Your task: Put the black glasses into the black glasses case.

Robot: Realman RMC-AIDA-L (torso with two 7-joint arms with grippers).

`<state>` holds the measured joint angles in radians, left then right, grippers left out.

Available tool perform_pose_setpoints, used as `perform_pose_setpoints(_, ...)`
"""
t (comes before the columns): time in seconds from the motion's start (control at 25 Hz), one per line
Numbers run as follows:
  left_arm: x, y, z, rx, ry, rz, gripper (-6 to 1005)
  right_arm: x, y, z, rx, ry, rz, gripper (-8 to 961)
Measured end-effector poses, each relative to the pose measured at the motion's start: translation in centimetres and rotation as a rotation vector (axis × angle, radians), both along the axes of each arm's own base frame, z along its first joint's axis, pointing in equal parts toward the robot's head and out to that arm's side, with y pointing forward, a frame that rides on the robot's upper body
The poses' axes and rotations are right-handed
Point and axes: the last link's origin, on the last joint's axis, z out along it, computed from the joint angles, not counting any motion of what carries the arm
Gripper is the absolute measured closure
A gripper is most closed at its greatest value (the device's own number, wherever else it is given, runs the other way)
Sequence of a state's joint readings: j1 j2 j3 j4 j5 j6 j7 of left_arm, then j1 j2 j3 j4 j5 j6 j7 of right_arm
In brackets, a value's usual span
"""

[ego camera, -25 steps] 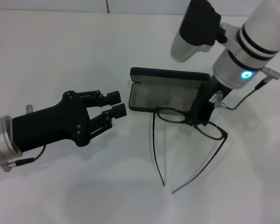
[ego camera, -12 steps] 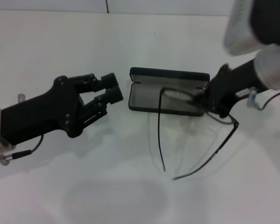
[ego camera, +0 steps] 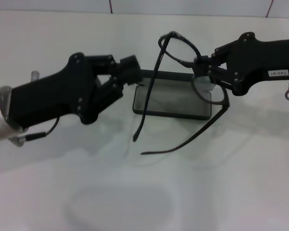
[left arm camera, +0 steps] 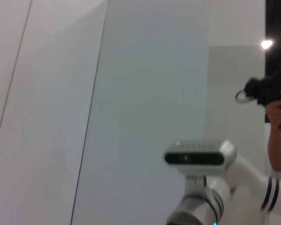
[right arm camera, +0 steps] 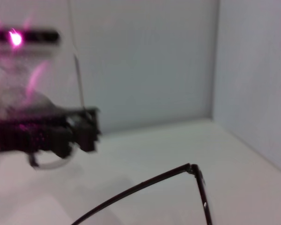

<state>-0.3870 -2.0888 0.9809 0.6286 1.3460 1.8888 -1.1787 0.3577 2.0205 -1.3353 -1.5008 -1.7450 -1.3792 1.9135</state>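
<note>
The black glasses (ego camera: 183, 53) are held aloft above the open black glasses case (ego camera: 173, 101), pinched at the bridge by the right gripper (ego camera: 202, 72). Splayed temples risk being snagged by the narrowly parted left gripper (ego camera: 130, 72) just left.

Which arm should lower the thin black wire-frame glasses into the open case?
Right, probably. Its tool already grips the thin black wire-frame glasses above the open black hard-shell case. The left tool holds nothing beside the case.
</note>
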Motion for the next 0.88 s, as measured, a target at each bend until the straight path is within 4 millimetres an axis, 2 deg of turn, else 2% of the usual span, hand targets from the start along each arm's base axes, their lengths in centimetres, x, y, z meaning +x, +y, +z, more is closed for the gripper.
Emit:
perform_pose_setpoints(0.2, 1.4, 0.3, 0.3, -0.005, -0.035, -0.069, 865, 1.4, 0.4, 0.4, -0.031, 0.233, 0.036, 883)
perform_pose_setpoints(0.36, 2.2, 0.5, 0.2, -0.029, -0.056, -0.114, 894, 2.4, 1.3, 1.0, -0.057, 0.327, 0.020, 882)
perform_pose_setpoints(0.88, 2.6, 0.5, 0.3, -0.027, -0.084, -0.133, 950, 1.6, 3.1, -1.9, -0.152, 0.334, 0.029, 882)
